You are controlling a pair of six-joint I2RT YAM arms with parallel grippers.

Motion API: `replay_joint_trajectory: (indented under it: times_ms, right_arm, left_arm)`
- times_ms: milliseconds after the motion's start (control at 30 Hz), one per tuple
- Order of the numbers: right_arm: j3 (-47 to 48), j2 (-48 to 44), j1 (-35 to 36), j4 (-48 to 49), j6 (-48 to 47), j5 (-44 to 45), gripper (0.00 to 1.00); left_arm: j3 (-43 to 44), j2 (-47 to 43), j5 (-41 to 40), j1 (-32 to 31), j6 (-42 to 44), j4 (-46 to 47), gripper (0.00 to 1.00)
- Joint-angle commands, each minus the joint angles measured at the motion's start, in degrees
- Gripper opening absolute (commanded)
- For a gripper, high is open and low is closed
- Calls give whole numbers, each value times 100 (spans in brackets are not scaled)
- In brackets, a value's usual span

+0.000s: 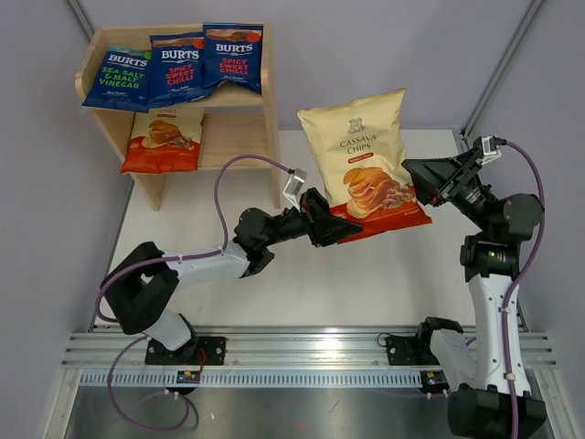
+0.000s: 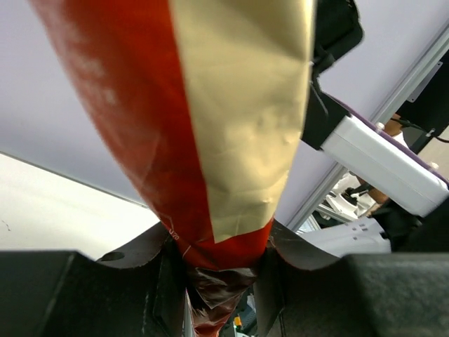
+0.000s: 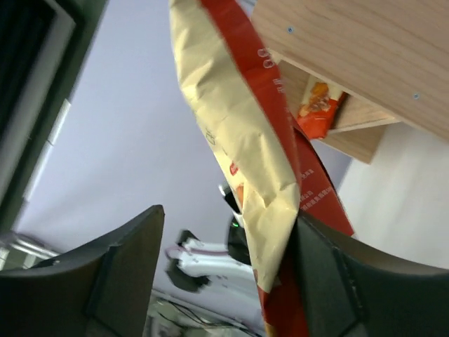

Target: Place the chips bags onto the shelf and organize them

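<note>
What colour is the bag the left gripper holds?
Cream bag, red-orange bottom; top external view.

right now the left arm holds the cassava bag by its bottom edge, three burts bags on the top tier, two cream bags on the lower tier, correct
Not quite: the top external view shows one cream bag on the lower tier of the shelf, not two. The left gripper does hold the cassava bag by its bottom edge, with three Burts bags on top.

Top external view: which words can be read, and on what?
"BURTS SEA SALT & MALT VINEGAR": left dark blue foil bag
"BURTS SPICY SWEET CHILLI": middle dark blue foil bag and right dark blue foil bag
"CASSAVA CHIPS": large cream foil bag
Too small to read: print on small cream-and-orange foil bag
</note>
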Motion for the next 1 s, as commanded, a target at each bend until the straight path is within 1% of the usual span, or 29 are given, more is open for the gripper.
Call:
replay_joint_trajectory:
  times_ms: [0, 33, 67, 100, 133, 167, 200, 233, 267, 300, 333, 367, 400, 433, 467, 500, 533, 567, 600, 633, 667, 733, 767, 800, 833, 867, 933, 967]
  right_arm:
    - [324, 321, 27, 396, -1576, -1043, 80]
    - [359, 339, 27, 363, -1842, -1184, 82]
    - [429, 314, 27, 293, -2314, -1359, 84]
    - [482, 252, 35, -82, -2632, -1396, 85]
    - [569, 208, 35, -416, -2957, -1396, 87]
    - [753, 164, 44, -716, -3639, -1370, 88]
    - [868, 103, 36, -1554, -4046, -1309, 90]
    - [1017, 94, 35, -2023, -4450, -1247, 91]
    - [1149, 85, 35, -2228, -4759, -1299, 91]
    - [1133, 76, 35, -2317, -4675, -1430, 91]
    - [1072, 67, 88, -1866, -4448, -1588, 92]
    - [836, 50, 132, -1409, -3793, -1894, 92]
    - [755, 41, 184, -743, -3587, -1993, 92]
    - [737, 41, 281, -771, -3550, -2020, 92]
    - [850, 58, 325, -1015, -3863, -1942, 92]
    - [938, 137, 386, -1679, -4031, -1897, 92]
    - [1000, 181, 474, -1816, -4094, -1880, 92]
    - [966, 216, 553, -1739, -3764, -1914, 91]
    - [887, 251, 615, -1059, -3430, -1975, 91]
    - [817, 243, 668, -626, -3070, -2037, 90]
    - [712, 243, 747, 170, -2396, -2125, 90]
    - [771, 217, 809, 441, -2039, -2213, 90]
    - [833, 173, 826, 250, -2081, -2213, 90]
    - [895, 164, 861, 74, -2186, -2187, 90]
    - [991, 155, 879, -110, -2274, -2161, 88]
    - [1027, 172, 879, -425, -2466, -2135, 80]
    - [1140, 199, 888, -796, -2678, -2056, 67]
    - [1193, 234, 879, -1241, -2992, -1951, 61]
  left_arm:
    - [-91, -466, 415, 160, -541, 1619, 25]
    - [-127, -466, 548, 239, -771, 1822, 25]
    - [-163, -449, 714, 379, -991, 2015, 25]
    - [-163, -440, 1046, 450, -1193, 2374, 25]
    - [-137, -448, 1224, 494, -1491, 2491, 25]
    - [-128, -509, 1374, 573, -1563, 2509, 25]
    - [-136, -580, 1523, 591, -1573, 2457, 25]
    - [-154, -667, 1777, 609, -1460, 2370, 24]
    - [-189, -877, 1858, 626, -1363, 1969, 24]
    - [-181, -975, 1945, 626, -1240, 1686, 24]
    - [-154, -1072, 2138, 626, -934, 1353, 24]
    - [-67, -1168, 2235, 626, -775, 1045, 24]
    - [-40, -1308, 2454, 618, -677, 624, 24]
    - [-5, -1362, 2578, 626, -555, 498, 25]
    - [39, -1415, 2710, 626, -501, 401, 24]
    - [118, -1468, 2955, 618, -483, 217, 25]
    - [179, -1485, 3061, 626, -440, 111, 26]
    - [249, -1486, 3132, 626, -387, -264, 27]
    - [415, -1494, 3176, 618, -291, -555, 28]
    - [495, -1486, 3151, 626, 23, -897, 29]
    - [575, -1477, 3107, 618, 209, -1666, 30]
    - [873, -1416, 3080, 626, 761, -2418, 30]
    - [970, -1381, 3080, 626, 904, -3039, 30]
    - [1119, -1354, 3080, 618, 1175, -3323, 30]
    - [1199, -1302, 3063, 626, 1300, -3587, 30]
    - [1269, -1284, 3045, 618, 1405, -4008, 31]
    - [1435, -1222, 3027, 626, 1617, -4327, 30]
    - [1471, -1213, 3010, 626, 1696, -4642, 30]
